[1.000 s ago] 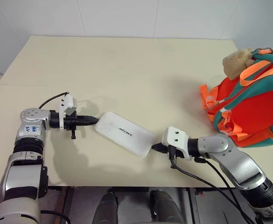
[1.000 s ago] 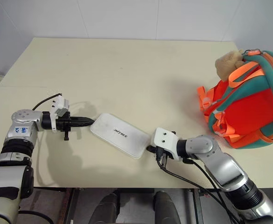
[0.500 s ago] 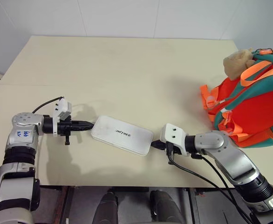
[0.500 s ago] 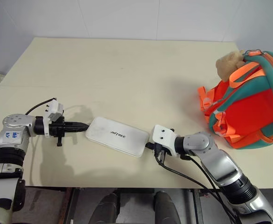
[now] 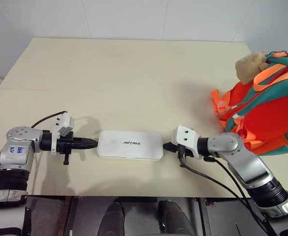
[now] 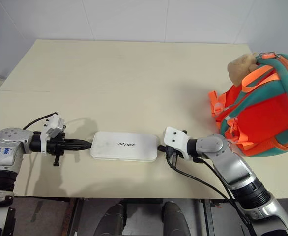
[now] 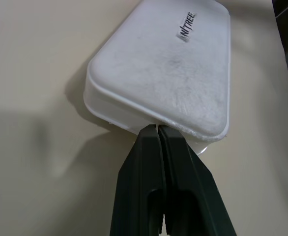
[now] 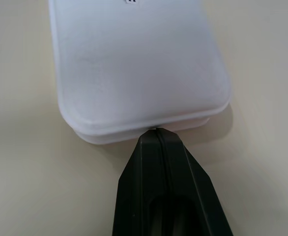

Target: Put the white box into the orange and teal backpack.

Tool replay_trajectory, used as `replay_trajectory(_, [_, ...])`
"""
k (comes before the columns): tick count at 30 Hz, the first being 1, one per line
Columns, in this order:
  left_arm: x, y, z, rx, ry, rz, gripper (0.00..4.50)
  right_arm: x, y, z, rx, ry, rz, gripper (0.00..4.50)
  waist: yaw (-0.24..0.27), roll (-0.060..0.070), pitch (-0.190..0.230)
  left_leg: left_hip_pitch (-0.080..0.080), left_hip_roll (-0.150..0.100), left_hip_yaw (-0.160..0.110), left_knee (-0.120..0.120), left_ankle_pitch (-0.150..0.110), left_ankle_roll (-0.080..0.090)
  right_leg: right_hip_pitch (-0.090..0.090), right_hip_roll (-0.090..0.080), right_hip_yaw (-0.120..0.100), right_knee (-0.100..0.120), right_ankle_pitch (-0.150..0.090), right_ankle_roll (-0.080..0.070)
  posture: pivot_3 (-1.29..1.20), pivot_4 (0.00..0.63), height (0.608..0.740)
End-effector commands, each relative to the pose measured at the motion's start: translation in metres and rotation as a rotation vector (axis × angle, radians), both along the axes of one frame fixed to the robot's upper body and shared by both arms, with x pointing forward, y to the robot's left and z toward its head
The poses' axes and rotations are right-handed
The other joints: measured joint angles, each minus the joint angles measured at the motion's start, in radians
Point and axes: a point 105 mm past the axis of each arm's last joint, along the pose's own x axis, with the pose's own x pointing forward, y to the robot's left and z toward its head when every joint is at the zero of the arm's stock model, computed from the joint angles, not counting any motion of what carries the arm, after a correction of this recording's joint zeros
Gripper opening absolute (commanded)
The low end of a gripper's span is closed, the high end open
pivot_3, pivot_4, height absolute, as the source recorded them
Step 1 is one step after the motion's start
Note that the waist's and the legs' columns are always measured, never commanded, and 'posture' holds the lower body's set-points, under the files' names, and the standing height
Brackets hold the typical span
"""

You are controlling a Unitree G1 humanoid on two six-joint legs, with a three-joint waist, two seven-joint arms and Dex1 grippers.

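"UNITREE" is printed in dark letters mid-top of the white box [image 5: 129,145], laid flat on the table [image 5: 134,78] btwn the left gripper [image 5: 94,143] & right gripper [image 5: 166,146]; both are clenched, tips touching its short ends, nothing grasped. The orange and teal backpack [image 5: 264,115] is seen far right.

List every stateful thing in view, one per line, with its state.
white box: flat on the table, lid on, pinched between both gripper tips.
orange and teal backpack: on the table, box not inside.
left gripper: jaws shut.
right gripper: jaws shut.
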Motion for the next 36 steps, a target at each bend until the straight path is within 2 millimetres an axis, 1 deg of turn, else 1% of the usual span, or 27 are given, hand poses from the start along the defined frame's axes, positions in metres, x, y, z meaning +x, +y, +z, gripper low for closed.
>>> replay_trajectory(1, [-0.007, -0.012, 0.007, -0.019, -0.021, -0.059, 0.07, -0.004, 0.014, 0.013, 0.036, -0.060, 0.074, 0.00, 0.000, 0.000, 0.000, 0.000, 0.000, 0.000, 0.000, 0.000, 0.000, 0.000, 0.000, 0.000, 0.000, 0.000, 0.000, 0.00, 0.150, 0.740])
replay_trajectory(7, [-0.010, -0.014, 0.006, -0.017, -0.015, -0.055, 0.07, -0.001, 0.014, 0.013, 0.030, -0.066, 0.068, 0.00, 0.000, 0.000, 0.000, 0.000, 0.000, 0.000, 0.000, 0.000, 0.000, 0.000, 0.000, 0.000, 0.000, 0.000, 0.000, 0.00, 0.150, 0.740])
replay_trajectory(15, [-0.008, -0.017, 0.005, -0.022, -0.024, -0.054, 0.07, 0.001, 0.011, 0.013, 0.022, -0.069, 0.068, 0.00, 0.000, 0.000, 0.000, 0.000, 0.000, 0.000, 0.000, 0.000, 0.000, 0.000, 0.000, 0.000, 0.000, 0.000, -0.001, 0.00, 0.150, 0.740])
replay_trajectory(24, [-0.003, -0.026, 0.000, -0.037, -0.021, -0.055, 0.07, -0.001, 0.004, 0.013, 0.006, -0.061, 0.072, 0.00, 0.001, 0.000, 0.000, 0.000, 0.000, 0.000, 0.000, 0.000, 0.000, 0.000, 0.000, 0.000, -0.001, 0.000, -0.001, 0.00, 0.150, 0.740])
replay_trajectory(28, [-0.003, -0.023, -0.003, -0.020, -0.012, -0.038, 0.07, -0.001, 0.000, 0.016, 0.005, -0.062, 0.070, 0.00, 0.001, 0.000, 0.000, 0.000, 0.000, 0.000, 0.000, 0.000, 0.000, 0.000, 0.000, 0.000, -0.001, 0.000, -0.001, 0.00, 0.150, 0.740])
replay_trajectory(30, [-0.003, -0.018, -0.002, -0.006, -0.011, -0.022, 0.07, -0.001, -0.004, 0.018, -0.001, -0.062, 0.063, 0.00, 0.001, 0.000, 0.000, 0.000, 0.000, 0.000, 0.000, 0.000, 0.000, 0.000, 0.000, 0.000, -0.001, 0.000, -0.001, 0.00, 0.150, 0.740])
replay_trajectory(34, [0.000, -0.007, -0.001, 0.012, -0.015, 0.042, 0.07, -0.001, -0.016, 0.017, -0.019, -0.059, 0.045, 0.00, 0.000, 0.000, 0.000, 0.000, 0.000, 0.000, 0.000, 0.000, 0.000, 0.000, 0.000, 0.000, -0.001, 0.000, -0.001, 0.00, 0.150, 0.740])
replay_trajectory(36, [-0.002, -0.004, -0.003, 0.021, -0.007, 0.051, 0.07, 0.001, -0.023, 0.015, -0.053, -0.085, 0.035, 0.00, 0.000, 0.000, 0.000, 0.000, 0.000, 0.000, 0.000, -0.001, 0.000, 0.000, 0.000, 0.000, -0.001, 0.000, -0.001, 0.00, 0.150, 0.740])
